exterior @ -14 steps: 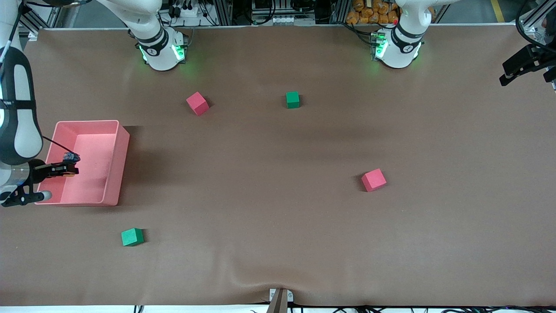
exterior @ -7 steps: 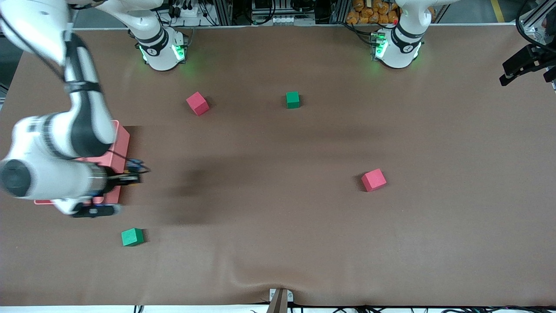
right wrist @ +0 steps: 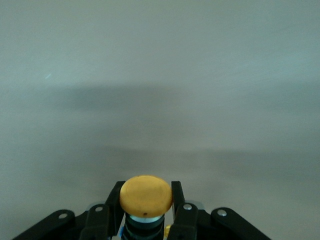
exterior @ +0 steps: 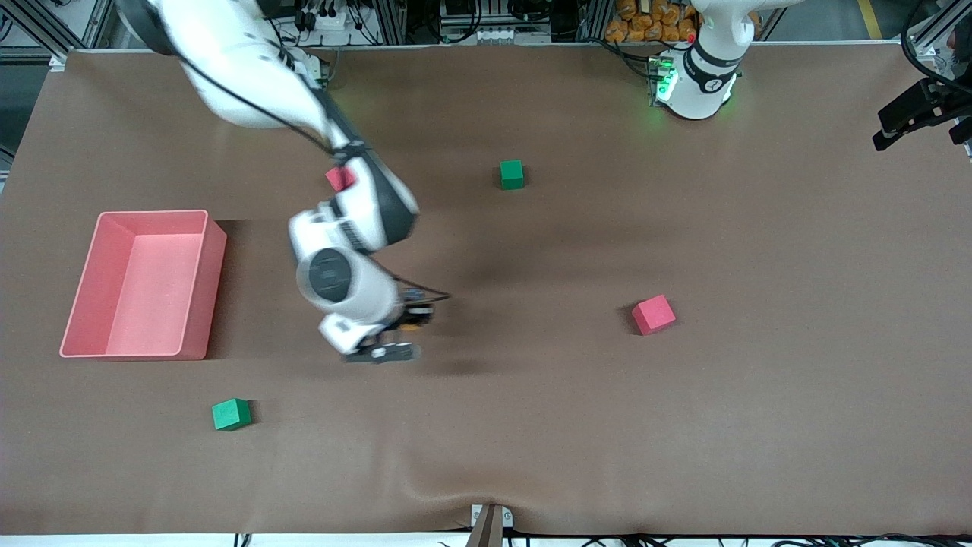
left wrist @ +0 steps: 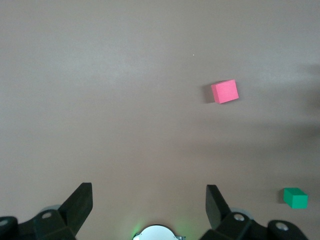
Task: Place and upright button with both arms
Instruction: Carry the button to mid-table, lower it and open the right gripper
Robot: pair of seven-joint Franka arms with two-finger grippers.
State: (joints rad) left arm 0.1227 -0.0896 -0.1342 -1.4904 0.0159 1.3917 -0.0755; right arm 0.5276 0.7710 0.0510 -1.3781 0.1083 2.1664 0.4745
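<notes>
Right hand (exterior: pixel 414 315), clenching the button (right wrist: pixel 145 195), is now hanging over bare mid-surface (exterior: pixel 531 395), having left the pink bin (exterior: pixel 216 251); placing looks next. Left hand (left wrist: pixel 149 202) is waiting, fingers spread, holding nothing.

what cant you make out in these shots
- Button: lower body hidden by the right gripper in the right wrist view; only an orange speck in the front view.
- Red cube by the right arm's base: partly covered by that arm, front view.
- Left gripper: its body cut off by the picture's edge.
</notes>
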